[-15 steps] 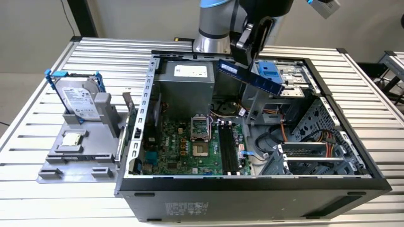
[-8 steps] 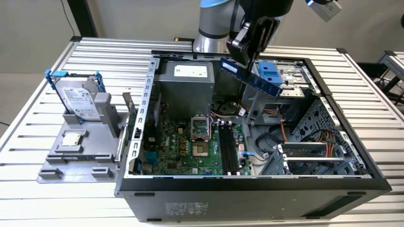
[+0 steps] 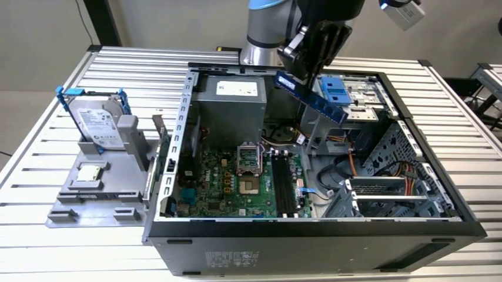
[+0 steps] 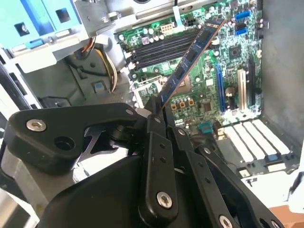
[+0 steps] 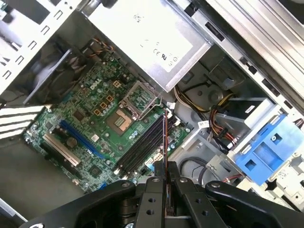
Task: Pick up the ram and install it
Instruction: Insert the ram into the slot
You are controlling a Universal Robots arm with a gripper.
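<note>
A: Biggest first?
B: Slatted metal table (image 3: 141,59). Open computer case (image 3: 314,232) lies on it, filling the middle of the exterior view.
A: Inside?
B: Grey power supply (image 3: 227,108) at 11 o'clock of the case, green motherboard (image 3: 227,188) at 7 o'clock. Blue drive caddy (image 3: 333,91) at 1 o'clock.
A: Outside the case?
B: Hard drive (image 3: 98,126) in a blue bracket, upright on a grey stand, at 9 o'clock of the case, apart from it.
A: Slots?
B: Black memory slots (image 3: 284,188) at 3 o'clock of the motherboard's edge.
A: Gripper?
B: Gripper (image 3: 302,76) hangs over the case, at 12 o'clock of the slots. Fingers clamped on 1 end of the ram.
A: Ram position?
B: Ram (image 3: 312,98) is in the air, tilted, well apart from the slots. In both wrist views it sticks out of the gripper (image 4: 156,111) (image 5: 165,183) over the motherboard, ram (image 4: 190,59) (image 5: 165,142) free end unsupported.
</note>
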